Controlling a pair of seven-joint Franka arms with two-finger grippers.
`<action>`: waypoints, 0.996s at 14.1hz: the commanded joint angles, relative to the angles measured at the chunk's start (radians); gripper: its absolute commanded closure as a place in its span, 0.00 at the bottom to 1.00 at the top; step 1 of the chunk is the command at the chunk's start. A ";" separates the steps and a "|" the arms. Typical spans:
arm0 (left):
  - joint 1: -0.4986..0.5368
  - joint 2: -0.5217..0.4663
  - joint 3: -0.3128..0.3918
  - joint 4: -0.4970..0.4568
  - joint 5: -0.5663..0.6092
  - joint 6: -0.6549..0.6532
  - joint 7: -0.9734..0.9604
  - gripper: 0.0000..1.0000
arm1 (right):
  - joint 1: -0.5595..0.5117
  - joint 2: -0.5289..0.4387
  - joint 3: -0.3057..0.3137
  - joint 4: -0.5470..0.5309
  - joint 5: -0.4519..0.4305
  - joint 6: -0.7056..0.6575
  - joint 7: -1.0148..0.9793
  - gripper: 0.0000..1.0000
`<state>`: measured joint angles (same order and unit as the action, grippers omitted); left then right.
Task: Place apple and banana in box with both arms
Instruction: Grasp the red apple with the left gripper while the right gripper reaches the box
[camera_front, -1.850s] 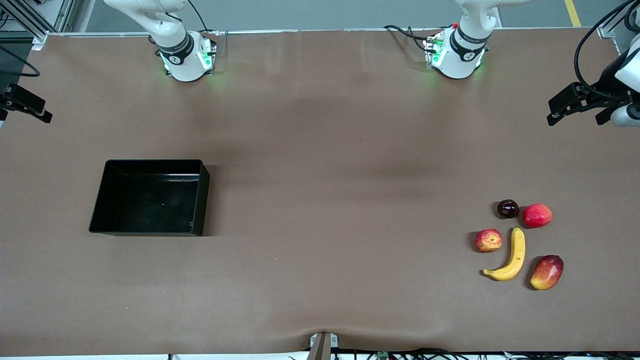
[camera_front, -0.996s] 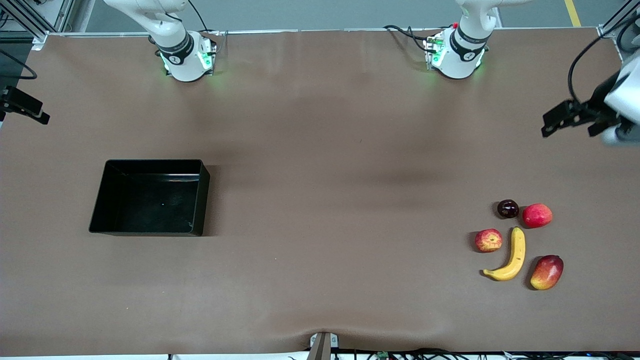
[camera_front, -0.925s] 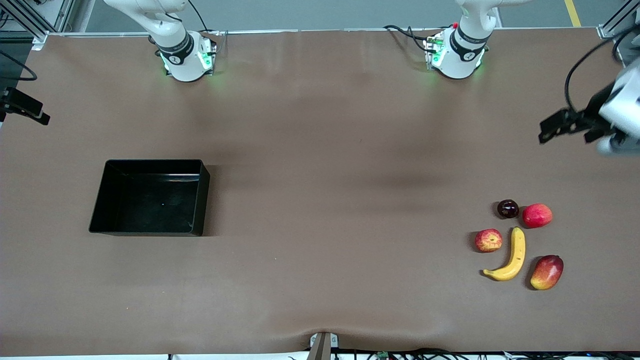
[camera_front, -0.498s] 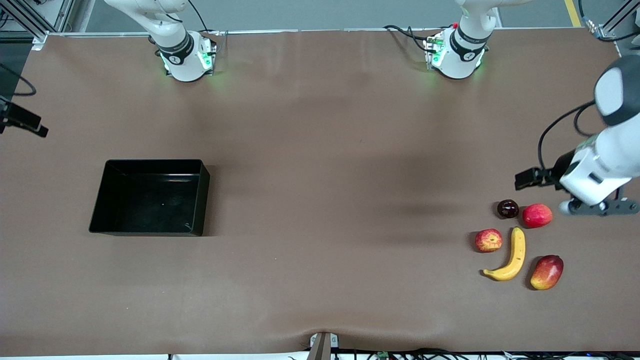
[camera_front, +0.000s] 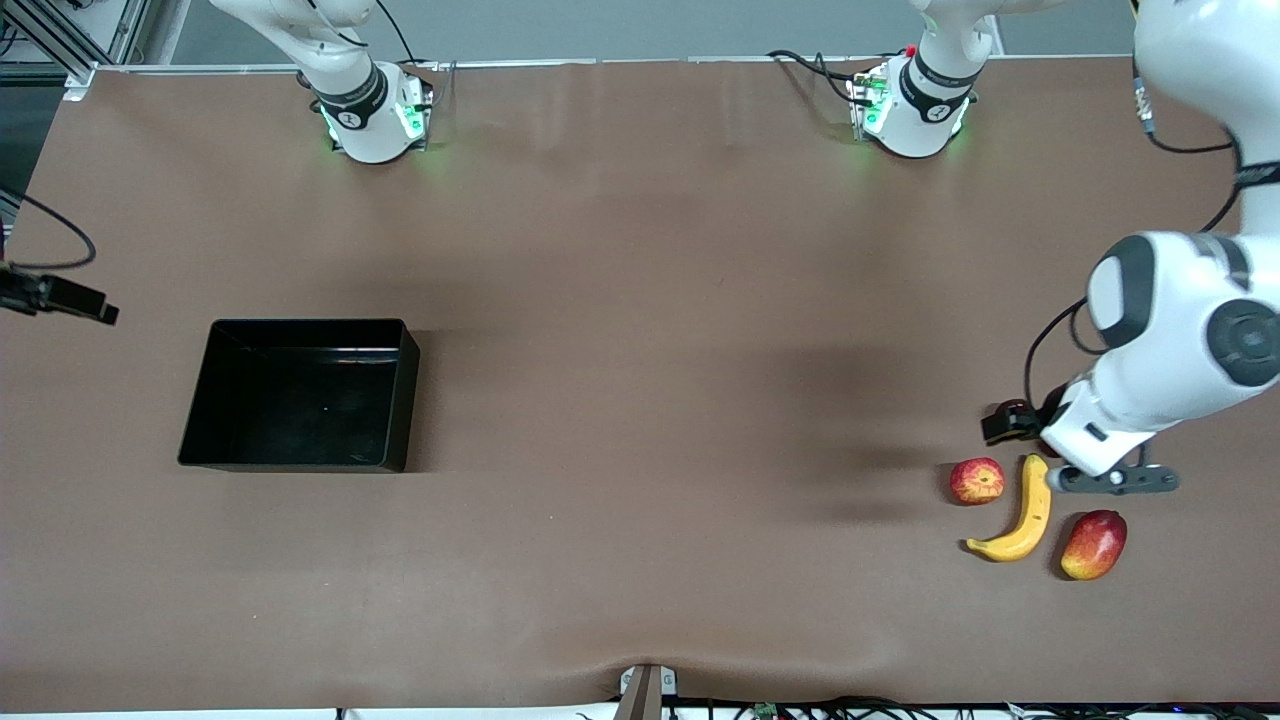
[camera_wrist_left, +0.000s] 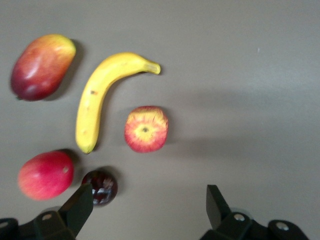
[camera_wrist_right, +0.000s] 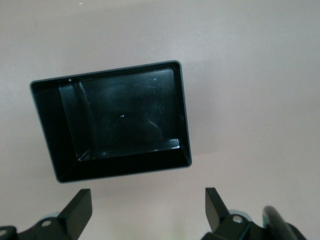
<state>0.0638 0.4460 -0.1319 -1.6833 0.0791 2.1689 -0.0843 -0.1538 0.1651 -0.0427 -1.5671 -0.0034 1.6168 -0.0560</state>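
The apple (camera_front: 977, 480) (camera_wrist_left: 146, 128) lies beside the banana (camera_front: 1022, 513) (camera_wrist_left: 95, 100) near the left arm's end of the table. My left gripper (camera_front: 1022, 428) (camera_wrist_left: 147, 207) hangs open and empty over the small fruits just beside them, apart from both. The empty black box (camera_front: 300, 395) (camera_wrist_right: 125, 120) sits toward the right arm's end. My right gripper (camera_front: 75, 300) (camera_wrist_right: 147, 210) hovers open with nothing in it over the table beside the box, at the table's end.
A red-and-yellow mango (camera_front: 1093, 543) (camera_wrist_left: 42, 66) lies beside the banana, nearer the front camera. A smooth pinkish-red fruit (camera_wrist_left: 46, 175) and a dark round fruit (camera_wrist_left: 100, 186) lie under my left hand, which covers them in the front view.
My left arm has swung in from the table's end and come down over the fruit cluster. My right gripper has drifted slightly lower in the front view beside the box. Both stay open.
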 joint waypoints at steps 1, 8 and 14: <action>0.007 0.041 0.001 -0.038 0.060 0.113 -0.025 0.00 | -0.026 0.091 0.015 0.032 0.006 0.038 -0.011 0.00; 0.016 0.174 0.009 -0.027 0.113 0.265 -0.029 0.00 | -0.099 0.258 0.017 -0.037 0.026 0.247 -0.186 0.00; 0.021 0.229 0.009 -0.007 0.114 0.284 -0.029 0.41 | -0.121 0.266 0.018 -0.217 0.049 0.426 -0.263 0.08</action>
<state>0.0843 0.6619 -0.1209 -1.7068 0.1686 2.4449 -0.0877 -0.2504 0.4538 -0.0398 -1.7179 0.0265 1.9974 -0.2621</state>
